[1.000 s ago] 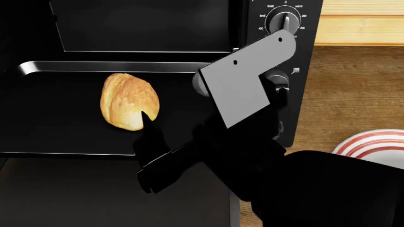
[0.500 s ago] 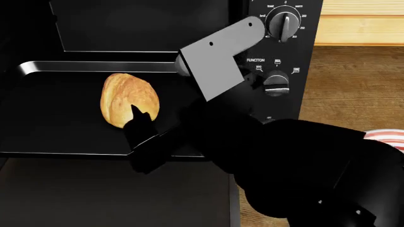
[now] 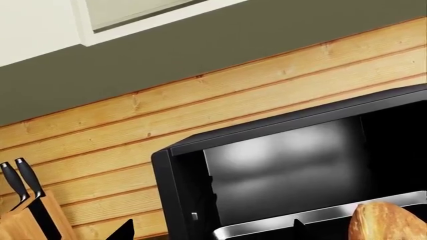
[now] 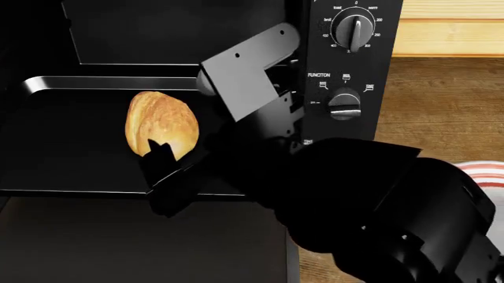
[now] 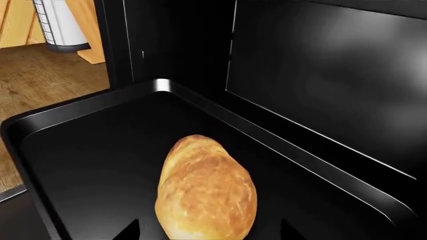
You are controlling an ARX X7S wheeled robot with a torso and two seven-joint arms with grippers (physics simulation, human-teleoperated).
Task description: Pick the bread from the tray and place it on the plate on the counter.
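bread: small golden-brown roll [image 4: 162, 125], lying on the black tray [image 4: 71, 85] pulled out of the oven [image 4: 346, 71]; nothing else on the tray.
right claw: [image 4: 162, 171] dark fingers at the near end of the roll, one tip overlapping its lower edge in the head view. In the right wrist view the roll [image 5: 207, 192] sits between two dark tips at the frame's edge, so the jaws look spread wide around it, not closed; contact cannot be confirmed.
left claw: two dark tips seen at the bottom edge of the left wrist view, wide apart; jaws look open.
handling, judged: light, crusted outside, likely soft within. Rounded and egg-shaped, so it may roll or squirt out of a pinch. Best hold looks to be across the narrow middle, jaws on the two long flanks, squeezed gently.
plate: only a sliver of red-and-white rim [image 4: 484, 171] shows, on the bench [image 4: 441, 106], behind the right arm.
head view only: oven dials, plate, bench, arm posture.
right wrist view only: tray rim [image 5: 40, 120], corner and the roll's full outline between the tips.
left wrist view only: wood wall, knife block [image 3: 27, 220], oven cavity from the side, roll edge [image 3: 387, 222].
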